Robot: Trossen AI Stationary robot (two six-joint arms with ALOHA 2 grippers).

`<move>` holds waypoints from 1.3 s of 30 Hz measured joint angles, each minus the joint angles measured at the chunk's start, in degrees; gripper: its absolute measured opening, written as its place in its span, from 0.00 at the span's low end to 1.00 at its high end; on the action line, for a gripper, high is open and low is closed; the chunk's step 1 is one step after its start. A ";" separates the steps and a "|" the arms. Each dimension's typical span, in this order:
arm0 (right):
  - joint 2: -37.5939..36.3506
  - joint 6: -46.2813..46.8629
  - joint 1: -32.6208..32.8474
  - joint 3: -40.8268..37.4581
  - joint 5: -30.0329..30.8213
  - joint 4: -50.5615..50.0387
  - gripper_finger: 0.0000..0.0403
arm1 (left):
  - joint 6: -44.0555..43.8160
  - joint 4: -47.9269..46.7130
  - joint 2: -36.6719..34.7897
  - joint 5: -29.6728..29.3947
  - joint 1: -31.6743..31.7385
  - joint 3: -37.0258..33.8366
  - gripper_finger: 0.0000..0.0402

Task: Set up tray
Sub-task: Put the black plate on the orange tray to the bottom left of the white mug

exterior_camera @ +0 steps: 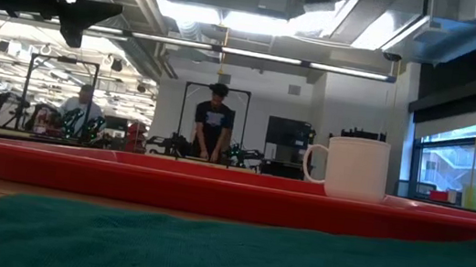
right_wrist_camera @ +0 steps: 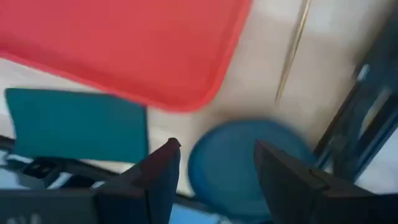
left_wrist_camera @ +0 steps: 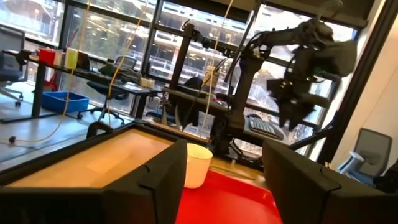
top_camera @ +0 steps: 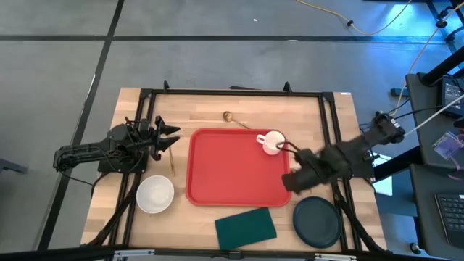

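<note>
I had the tray (top_camera: 235,168) lying flat in the middle of the worktop (top_camera: 210,112), long side across, so both arms could reach it. A white cup (top_camera: 272,142) stood upright inside the tray's far right corner, handle turned toward the left arm; I judged it the first piece of the setting.

The right gripper (top_camera: 299,179) hung over the tray's right edge, between the cup and the blue plate (top_camera: 317,220) just off the tray's near right corner. Its wrist camera looked down on that plate, and the jaws stood spread with nothing between them. I read this as lining up for the plate, though that was only my guess.

The left gripper (top_camera: 168,138) waited off the tray's left edge, raised, jaws spread and empty, pointing across the tray toward the cup.

Still outside the tray were a white bowl (top_camera: 155,193) off its near left corner, a green cloth (top_camera: 246,226) just beyond its near edge, a spoon (top_camera: 235,119) behind its far edge, and a thin stick (top_camera: 172,161) by its left edge. The cloth lay close beside the plate, so a low approach there risked snagging it. People (exterior_camera: 214,121) stood in the room beyond, well clear of the worktop.
</note>
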 joint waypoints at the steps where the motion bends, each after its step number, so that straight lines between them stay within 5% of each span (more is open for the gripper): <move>1: 0.01 3.73 1.76 -0.77 0.52 0.21 0.51 | -0.38 -0.13 0.02 0.00 0.00 0.00 0.50; 7: 1.00 19.68 11.00 -7.80 -0.04 5.99 0.51 | -0.49 -0.32 0.09 -0.03 0.00 -0.01 0.50; 14: 1.07 26.56 17.39 -16.93 -10.33 6.76 0.51 | -0.49 -1.85 0.11 -0.20 0.00 -0.01 0.49; 21: 0.98 15.70 19.43 -25.07 -11.60 7.85 0.51 | -1.51 -1.82 0.11 -0.76 0.00 -0.02 0.49; 28: 0.98 1.02 19.17 -35.29 -11.96 22.85 0.51 | -1.85 -2.20 0.11 -2.89 0.00 -0.02 0.49; 39: -0.35 -4.16 19.15 -44.25 -12.78 29.30 0.51 | -2.63 -2.56 0.11 -4.93 0.00 -0.02 0.49</move>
